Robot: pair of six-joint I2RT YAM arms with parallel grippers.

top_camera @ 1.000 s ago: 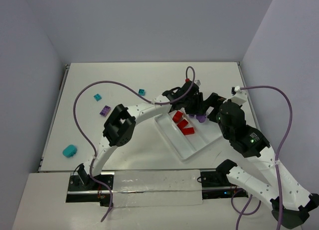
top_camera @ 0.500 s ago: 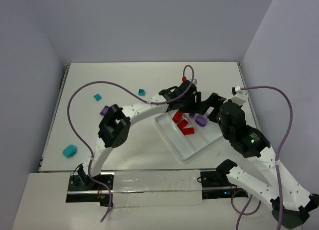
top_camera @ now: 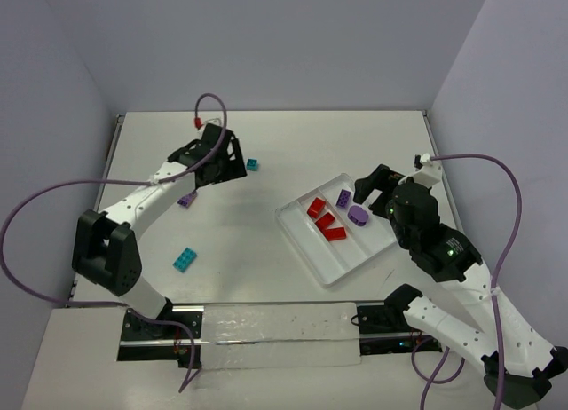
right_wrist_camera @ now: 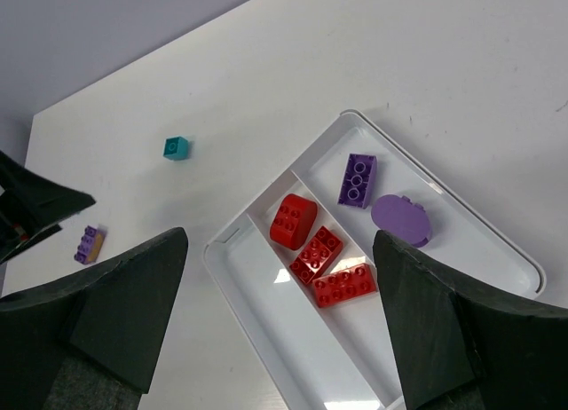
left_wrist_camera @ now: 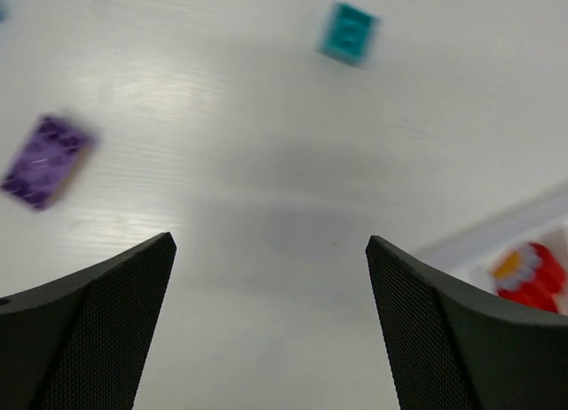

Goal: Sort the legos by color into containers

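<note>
- Left gripper (left_wrist_camera: pixel 268 243): jaws spread wide with nothing between them. It hangs over the bare table (top_camera: pixel 266 135) at the far left, well apart from the tray (top_camera: pixel 333 264).
- Right gripper (right_wrist_camera: pixel 277 241): jaws likewise wide apart and holding nothing. It is poised above the tray's far right end and looks down on all three compartments.
- Tray: one white tray lying diagonally on the right half of the table, divided lengthwise into three parallel compartments.
- Red bricks (right_wrist_camera: pixel 319 253): three pieces clustered in the middle compartment, one rounded and two studded rectangles, touching or nearly touching.
- Purple studded brick (right_wrist_camera: pixel 358 179): lies flat in the outer compartment, on the side away from the arm bases.
- Rounded purple piece (right_wrist_camera: pixel 401 220): in that same outer compartment, just beside the purple studded brick.
- Loose purple brick (top_camera: pixel 186 199): on the table, outside the tray and just beside the left gripper. The left wrist view shows it blurred, to the left of the fingers.
- Small teal cube (top_camera: pixel 253 164): on the table between the left gripper and the tray, apart from both.
- Teal brick (top_camera: pixel 185 260): a studded rectangle on the table, nearer the arm bases and close to the left arm's elbow.
</note>
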